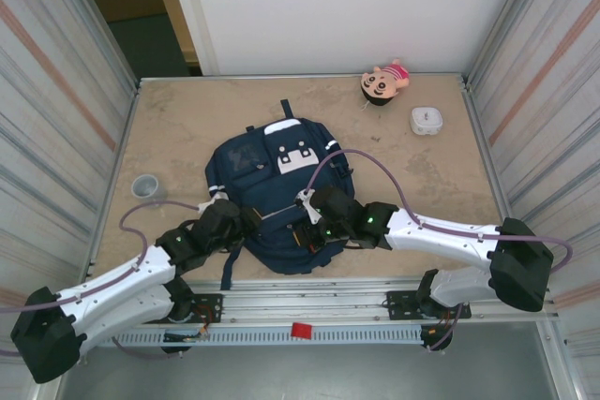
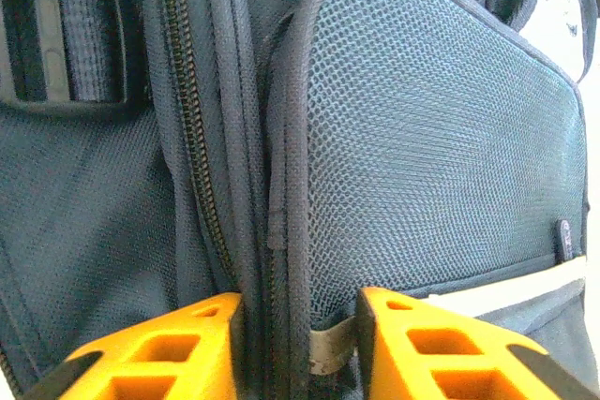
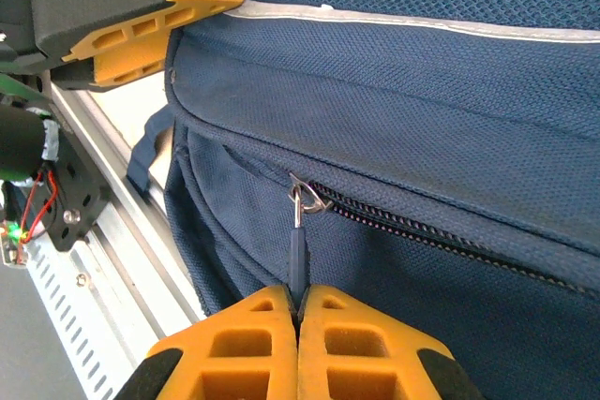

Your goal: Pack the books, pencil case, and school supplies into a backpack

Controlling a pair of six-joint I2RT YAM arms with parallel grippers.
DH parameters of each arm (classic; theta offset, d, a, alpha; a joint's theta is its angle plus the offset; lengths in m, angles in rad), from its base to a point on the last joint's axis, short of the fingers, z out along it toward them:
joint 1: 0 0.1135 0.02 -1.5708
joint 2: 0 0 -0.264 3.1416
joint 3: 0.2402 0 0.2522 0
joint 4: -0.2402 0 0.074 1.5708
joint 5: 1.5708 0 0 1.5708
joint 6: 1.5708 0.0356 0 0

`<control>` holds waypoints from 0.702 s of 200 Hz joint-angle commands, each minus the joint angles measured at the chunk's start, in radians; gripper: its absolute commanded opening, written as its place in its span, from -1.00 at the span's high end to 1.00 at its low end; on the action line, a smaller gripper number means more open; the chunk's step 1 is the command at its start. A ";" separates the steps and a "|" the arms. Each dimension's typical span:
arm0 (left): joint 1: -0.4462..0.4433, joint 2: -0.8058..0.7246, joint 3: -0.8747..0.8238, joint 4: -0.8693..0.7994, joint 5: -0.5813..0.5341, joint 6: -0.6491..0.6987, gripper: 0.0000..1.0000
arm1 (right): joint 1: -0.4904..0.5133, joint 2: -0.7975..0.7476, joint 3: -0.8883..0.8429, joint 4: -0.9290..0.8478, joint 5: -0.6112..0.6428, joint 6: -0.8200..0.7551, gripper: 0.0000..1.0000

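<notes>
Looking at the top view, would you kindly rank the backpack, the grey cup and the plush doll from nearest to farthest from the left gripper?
1. backpack, right at the left gripper.
2. grey cup, off to its left.
3. plush doll, far right corner.

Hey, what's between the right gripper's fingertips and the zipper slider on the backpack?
A thin dark pull tab: the right gripper pinches its lower end, and its top hooks the slider on the backpack. The right wrist view shows it.
</notes>
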 commanded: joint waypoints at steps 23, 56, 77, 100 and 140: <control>-0.003 -0.014 0.036 0.043 -0.046 0.021 0.76 | 0.013 0.001 0.031 0.026 -0.011 -0.010 1.00; -0.003 -0.023 0.047 0.030 -0.039 0.023 0.98 | 0.014 0.050 0.067 -0.021 0.027 -0.020 0.91; -0.002 -0.031 0.048 0.026 -0.037 0.026 1.00 | 0.014 0.090 0.093 -0.036 0.038 -0.021 0.77; -0.003 -0.032 0.052 0.027 -0.030 0.028 1.00 | 0.014 0.117 0.111 -0.042 0.056 -0.023 0.57; -0.003 -0.033 0.061 0.020 -0.025 0.034 1.00 | 0.014 0.154 0.144 -0.048 0.069 -0.043 0.52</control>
